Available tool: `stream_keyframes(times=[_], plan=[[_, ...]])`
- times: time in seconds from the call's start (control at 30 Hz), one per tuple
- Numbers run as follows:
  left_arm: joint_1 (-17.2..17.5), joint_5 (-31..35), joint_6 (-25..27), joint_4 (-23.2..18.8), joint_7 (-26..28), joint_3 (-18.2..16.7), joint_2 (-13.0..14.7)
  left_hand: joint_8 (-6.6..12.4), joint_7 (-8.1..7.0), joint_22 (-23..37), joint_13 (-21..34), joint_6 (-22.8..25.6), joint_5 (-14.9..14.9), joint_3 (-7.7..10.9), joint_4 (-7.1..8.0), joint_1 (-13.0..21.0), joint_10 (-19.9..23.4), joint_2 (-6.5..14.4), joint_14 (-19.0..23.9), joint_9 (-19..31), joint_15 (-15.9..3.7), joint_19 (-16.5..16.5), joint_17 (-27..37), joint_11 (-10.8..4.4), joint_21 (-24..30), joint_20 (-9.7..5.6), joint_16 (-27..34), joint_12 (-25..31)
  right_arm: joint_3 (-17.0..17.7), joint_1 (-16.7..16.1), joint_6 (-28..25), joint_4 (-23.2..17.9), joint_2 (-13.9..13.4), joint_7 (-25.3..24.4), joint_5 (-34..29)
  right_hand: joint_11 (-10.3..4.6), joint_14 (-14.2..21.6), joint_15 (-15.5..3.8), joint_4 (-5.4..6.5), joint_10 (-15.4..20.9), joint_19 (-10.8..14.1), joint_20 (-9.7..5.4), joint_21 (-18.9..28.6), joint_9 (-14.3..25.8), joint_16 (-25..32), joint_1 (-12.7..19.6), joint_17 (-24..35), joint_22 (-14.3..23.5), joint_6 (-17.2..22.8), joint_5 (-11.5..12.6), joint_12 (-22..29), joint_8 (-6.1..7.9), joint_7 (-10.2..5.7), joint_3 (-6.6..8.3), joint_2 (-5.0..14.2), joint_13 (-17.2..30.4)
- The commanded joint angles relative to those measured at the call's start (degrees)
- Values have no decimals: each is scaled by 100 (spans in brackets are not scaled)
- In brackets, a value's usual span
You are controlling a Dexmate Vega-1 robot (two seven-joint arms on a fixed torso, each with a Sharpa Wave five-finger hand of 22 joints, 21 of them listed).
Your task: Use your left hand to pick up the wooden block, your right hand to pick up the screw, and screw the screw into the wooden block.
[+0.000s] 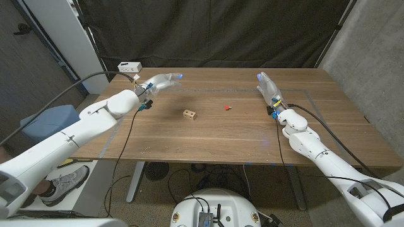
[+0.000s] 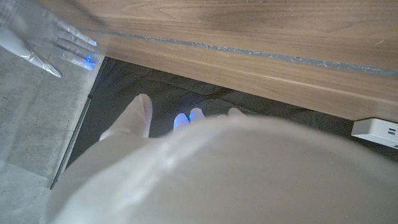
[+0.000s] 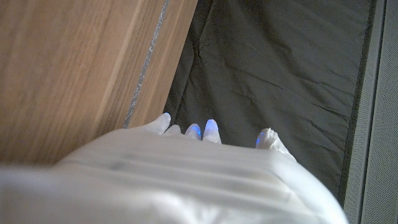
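Observation:
A small wooden block (image 1: 189,114) with dark holes sits near the middle of the wooden table (image 1: 221,135). A red screw (image 1: 226,108) lies a short way to its right. My left hand (image 1: 159,82) hovers over the table's far left, fingers stretched out and holding nothing, well behind and left of the block. My right hand (image 1: 267,87) is at the far right, fingers extended and empty, to the right of the screw. In the left wrist view my own hand (image 2: 186,143) points past the table's far edge, with my right hand (image 2: 53,40) across from it. The right wrist view has my right hand (image 3: 199,155) spread over the table's edge.
A white power box (image 1: 130,66) sits at the table's far left corner, also seen as a white box (image 2: 376,130) in the left wrist view. A black curtain (image 1: 221,31) hangs behind the table. A cable (image 1: 123,135) drapes over the left front edge.

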Motion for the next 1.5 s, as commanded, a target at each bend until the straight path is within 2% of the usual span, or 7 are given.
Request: stream_keyframes(times=[0.03, 0.4, 0.83, 0.97, 1.1, 1.37, 1.5], plan=[[-408, 980, 164, -255, -352, 341, 143, 67, -97, 7, 23, 217, -106, -53, -16, 350, 232, -259, 147, 39, -36, 107, 24, -62, 11, 47, 58, 74, 46, -38, -28, -14, -26, -53, 24, -5, -44, -83, -58, -16, 19, 35, 50, 18, 29, 22, 10, 26, -23, 33, 27, 32, 19, 11, -50, 13], [-663, 1673, 100, -418, -940, 532, 280, 47, -163, 10, 39, 256, -132, -100, -6, 653, 287, -480, 95, 47, -109, 94, 29, -118, -23, 60, 13, 52, 64, -86, -44, 14, -16, -130, 34, 0, -49, -41, -68, -29, 16, 115, 49, 20, 32, 19, 14, 28, -27, 39, 26, 39, 25, 17, -49, 14], [-278, 2401, 405, -1071, -999, 386, 575, 32, -246, 24, 64, 337, -114, -120, 22, 1112, 364, -633, 88, 59, -169, -120, 35, -191, -74, 133, 21, 37, 35, -45, 6, 110, 44, -142, 0, -7, -66, -20, -74, -55, 9, 120, 46, 21, 30, 14, 18, 29, -44, 42, 20, 37, 19, 20, -50, 15], [-240, 2592, 494, -1229, -1206, 374, 678, -21, -251, 29, 75, 268, -125, -119, 36, 1313, 312, -647, 22, 64, -142, -282, 38, -195, -93, 152, 1, 2, 37, -76, 44, 88, 50, -166, -12, -9, -69, -14, -77, -62, 6, 125, 45, 21, 30, 14, 18, 29, -59, 43, 19, 33, 15, 21, -52, 15], [-240, 2789, 534, -1340, -1426, 404, 725, -134, -173, 34, 92, 16, -138, -194, 86, 1564, 56, -694, -207, 70, -38, -603, 44, -125, -100, 222, -27, -97, 42, -122, 73, 49, 56, -198, -16, 1, -71, -10, -81, -67, 5, 137, 45, 21, 31, 6, 20, 29, -64, 42, 20, 33, 20, 13, -68, 15], [-223, 3555, 634, -1554, -1671, 553, 737, -237, -73, 42, 108, -317, -136, -361, 198, 1517, -319, -693, -552, 77, 66, -1073, 50, -60, -114, 407, -47, -168, 58, -195, 98, -20, 66, -266, -16, 11, -81, 14, -83, -81, 2, 147, 45, 22, 32, -14, 24, 29, -82, 40, 19, 30, 22, -4, -98, 16], [-202, 3899, 649, -1631, -1774, 601, 706, -247, -44, 43, 114, -420, -134, -387, 204, 1520, -424, -682, -676, 78, 133, -1244, 51, -22, -125, 406, -54, -174, 61, -216, 146, -27, 80, -289, -32, 9, -81, 18, -86, -82, 1, 155, 44, 22, 34, -22, 25, 29, -88, 40, 20, 31, 21, -11, -112, 16]])
